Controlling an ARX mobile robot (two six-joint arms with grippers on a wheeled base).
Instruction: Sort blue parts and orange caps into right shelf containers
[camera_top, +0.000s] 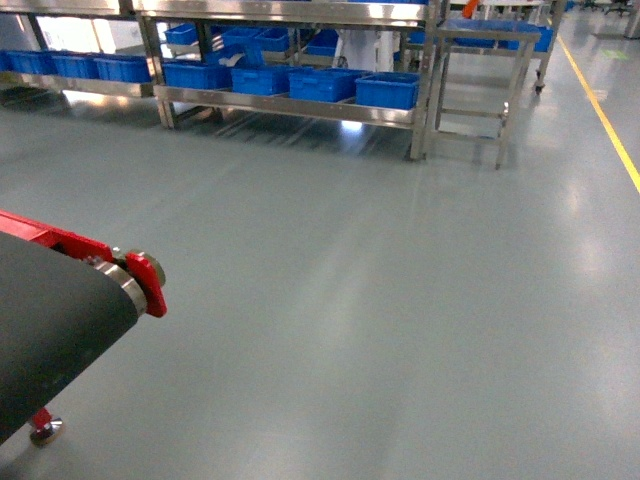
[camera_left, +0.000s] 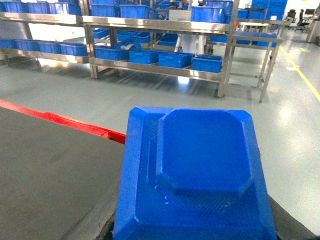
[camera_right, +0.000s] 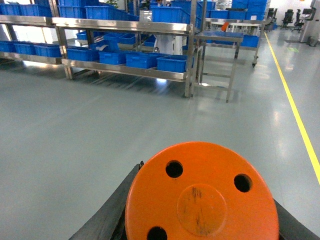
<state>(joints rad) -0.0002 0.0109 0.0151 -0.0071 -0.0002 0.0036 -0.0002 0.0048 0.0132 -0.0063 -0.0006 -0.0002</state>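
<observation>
While far from the shelf crates (camera_top: 388, 90) at twelve o'clock — nothing sorted. Blue part (camera_left: 200, 180) and orange cap (camera_right: 202, 195) fill wrist views; grip unconfirmed, jaws hidden.

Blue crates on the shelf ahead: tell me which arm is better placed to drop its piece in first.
Right, marginally. Both are loaded: the right gripper carries the orange cap, the left gripper the blue part. The nearest blue crates sit right of centre on the lower shelf, still far across the floor.
</observation>
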